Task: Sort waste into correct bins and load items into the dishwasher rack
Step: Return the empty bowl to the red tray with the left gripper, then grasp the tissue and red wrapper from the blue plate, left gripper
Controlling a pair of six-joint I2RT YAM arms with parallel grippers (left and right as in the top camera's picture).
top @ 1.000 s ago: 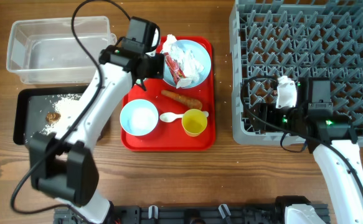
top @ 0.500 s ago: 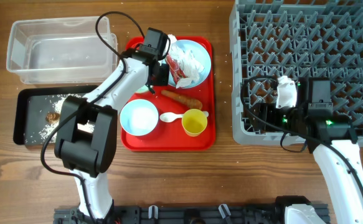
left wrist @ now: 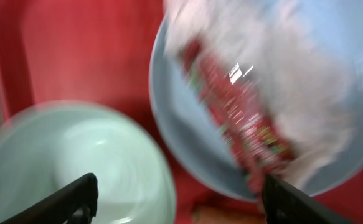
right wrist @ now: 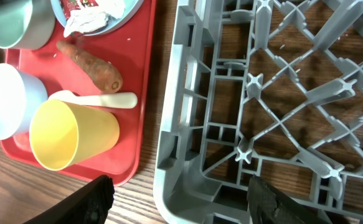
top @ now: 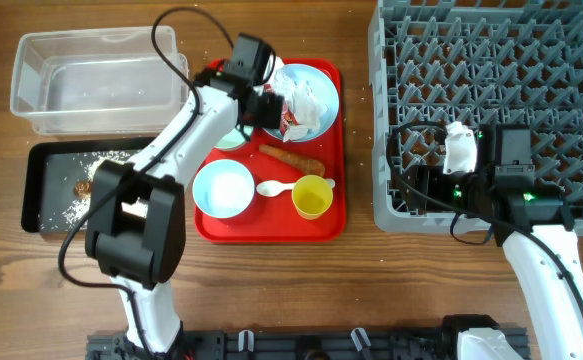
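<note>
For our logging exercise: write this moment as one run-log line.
phase: waste sorting | left tool: open, over napkin with wrapper on plate | right tool: open, at rack edge

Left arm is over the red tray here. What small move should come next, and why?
Probably lower the left gripper and shut on the crumpled napkin with wrapper. Its fingers stand open above that wad, which lies on the blue plate, and the gripper holds nothing.

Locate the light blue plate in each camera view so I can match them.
Overhead: light blue plate at the red tray top right corner.
Left wrist: plate fills the right half, blurred.
Right wrist: plate cropped at the top edge, left.
Shared landmark: the red tray beneath it.
</note>
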